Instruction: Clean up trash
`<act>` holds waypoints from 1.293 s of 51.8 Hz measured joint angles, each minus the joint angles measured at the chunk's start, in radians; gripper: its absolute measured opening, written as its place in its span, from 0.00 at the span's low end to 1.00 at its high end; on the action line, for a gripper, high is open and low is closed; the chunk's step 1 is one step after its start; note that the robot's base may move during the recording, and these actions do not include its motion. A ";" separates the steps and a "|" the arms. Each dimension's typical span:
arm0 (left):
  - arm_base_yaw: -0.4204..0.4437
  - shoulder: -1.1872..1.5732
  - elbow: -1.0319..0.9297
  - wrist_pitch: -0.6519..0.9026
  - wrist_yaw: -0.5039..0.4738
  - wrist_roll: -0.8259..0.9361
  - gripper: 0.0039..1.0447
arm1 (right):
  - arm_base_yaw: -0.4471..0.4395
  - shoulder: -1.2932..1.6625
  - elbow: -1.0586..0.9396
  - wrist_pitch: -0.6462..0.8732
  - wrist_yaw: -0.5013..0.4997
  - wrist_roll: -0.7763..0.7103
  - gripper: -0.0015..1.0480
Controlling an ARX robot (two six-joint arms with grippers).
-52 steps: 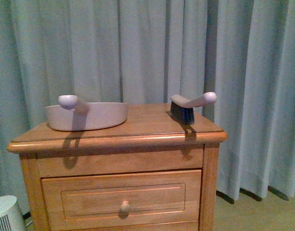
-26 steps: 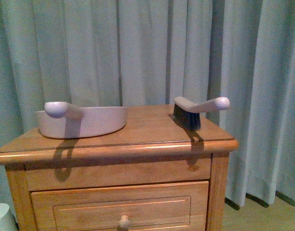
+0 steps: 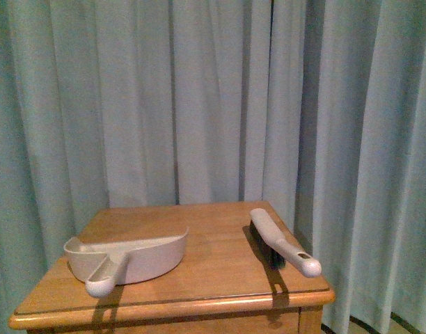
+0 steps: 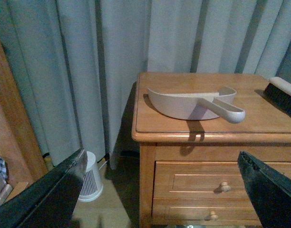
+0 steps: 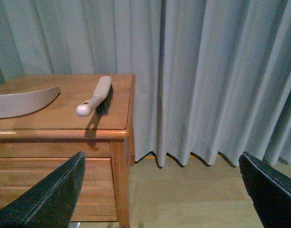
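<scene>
1. Trash is not showing in any of the 3 views. No white paper wad is lying on the cabinet [image 3: 220,229] top, in the dustpan [image 3: 129,257], or on the floor the wrist views are taking in, so I cannot tell where it is.
2. The front view is now looking down onto the cabinet top. 0.5 s ago it was looking level at the front edge with the drawer showing. The drawer is now falling out of frame and the curtain [image 3: 199,104] is filling the upper half.
3. This is probably the body camera rising rather than anything on the cabinet moving. The dustpan is sitting on the left and the brush [image 3: 282,243] on the right, well apart, as they were before.
4. For the task, the higher look is exposing the whole top, with both tools lying untouched. The cleanup is barely starting, and the wad is yet to be found.
5. The left gripper [image 4: 160,154] is hanging with its fingers spread wide, gripping nothing, and facing the dustpan side of the cabinet.
6. The right gripper [image 5: 162,154] is spread just as wide and is empty, facing the brush corner.
</scene>
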 joint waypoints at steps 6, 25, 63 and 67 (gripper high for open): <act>0.000 0.000 0.000 0.000 0.000 0.000 0.93 | 0.000 0.000 0.000 0.000 0.000 0.000 0.93; 0.043 0.586 0.233 -0.026 0.056 -0.202 0.93 | 0.000 0.000 0.000 0.000 0.000 0.000 0.93; -0.258 1.637 1.342 -0.365 -0.127 -0.138 0.93 | 0.000 0.000 0.000 0.000 0.000 0.000 0.93; -0.281 1.680 1.365 -0.380 -0.140 -0.151 0.93 | 0.000 0.000 0.000 0.000 0.000 0.000 0.93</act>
